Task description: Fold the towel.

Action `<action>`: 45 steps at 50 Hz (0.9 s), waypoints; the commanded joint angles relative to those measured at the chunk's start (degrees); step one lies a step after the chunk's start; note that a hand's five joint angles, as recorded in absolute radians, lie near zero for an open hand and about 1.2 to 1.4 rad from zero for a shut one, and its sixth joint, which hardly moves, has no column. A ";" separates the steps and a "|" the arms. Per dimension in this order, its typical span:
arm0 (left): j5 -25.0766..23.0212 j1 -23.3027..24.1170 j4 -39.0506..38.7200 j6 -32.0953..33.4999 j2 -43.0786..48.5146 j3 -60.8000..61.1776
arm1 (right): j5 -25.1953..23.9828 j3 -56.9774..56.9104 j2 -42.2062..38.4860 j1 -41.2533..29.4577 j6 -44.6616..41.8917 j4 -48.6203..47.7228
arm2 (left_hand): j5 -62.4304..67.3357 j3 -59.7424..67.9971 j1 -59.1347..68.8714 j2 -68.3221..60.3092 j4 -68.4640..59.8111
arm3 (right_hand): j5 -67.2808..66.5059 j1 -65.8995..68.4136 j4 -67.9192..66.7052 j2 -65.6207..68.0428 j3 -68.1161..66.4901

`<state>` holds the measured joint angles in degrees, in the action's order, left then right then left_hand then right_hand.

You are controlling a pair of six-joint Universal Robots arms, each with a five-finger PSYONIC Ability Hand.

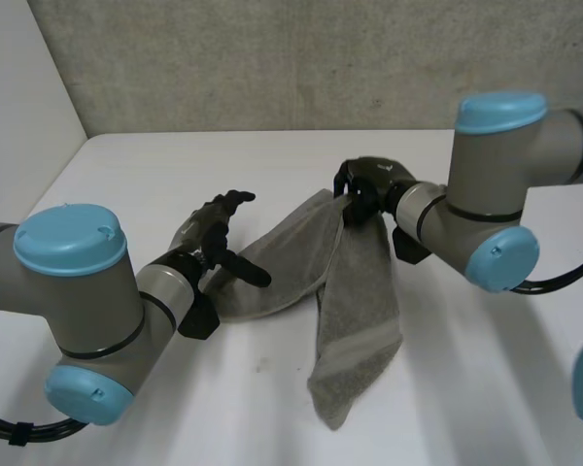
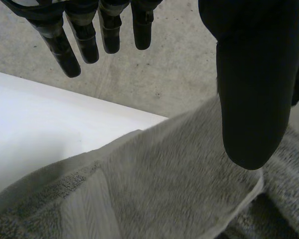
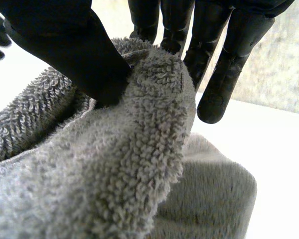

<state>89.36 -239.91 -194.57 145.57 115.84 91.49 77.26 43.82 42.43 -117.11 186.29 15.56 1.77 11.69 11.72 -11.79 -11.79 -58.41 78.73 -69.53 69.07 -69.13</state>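
Left hand [image 1: 209,233], fingers straight and holding nothing, sits at the left edge of the limp grey towel [image 1: 355,320] sprawled on the table [image 1: 486,388], while the right hand [image 1: 369,184] pinches a bunched far fold; soft, light and floppy, it probably handles best by corners.

Looped grey terry towel [image 1: 355,291] on smooth matt table [image 1: 486,388].

White table [image 1: 486,388]: grey towel [image 1: 355,325] lies crumpled near middle (one end lifted off).
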 commanded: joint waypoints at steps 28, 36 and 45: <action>1.87 4.80 -3.70 -0.11 6.76 -1.58 | 0.52 24.38 22.43 -2.06 12.87 -10.99 | 4.83 4.91 4.88 -4.81 -4.81 | -11.59 1.27 -10.47 10.93 -10.87; 1.69 5.15 -5.47 -0.11 9.84 -3.86 | 0.52 25.53 23.49 -3.03 13.75 -11.52 | 10.04 10.12 10.09 -10.02 -10.02 | -11.59 1.27 -10.47 10.93 -10.87; 1.78 6.56 -5.55 0.07 10.54 -4.13 | 0.43 25.79 23.57 -3.12 13.75 -11.78 | 38.65 38.73 38.70 -38.63 -38.63 | -11.59 1.27 -10.47 10.93 -10.87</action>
<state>91.02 -233.93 -200.16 145.49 126.16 87.42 77.71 69.50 65.93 -120.25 200.07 3.91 17.01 27.08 27.76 -27.81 -27.11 -58.54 78.92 -69.62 69.15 -69.33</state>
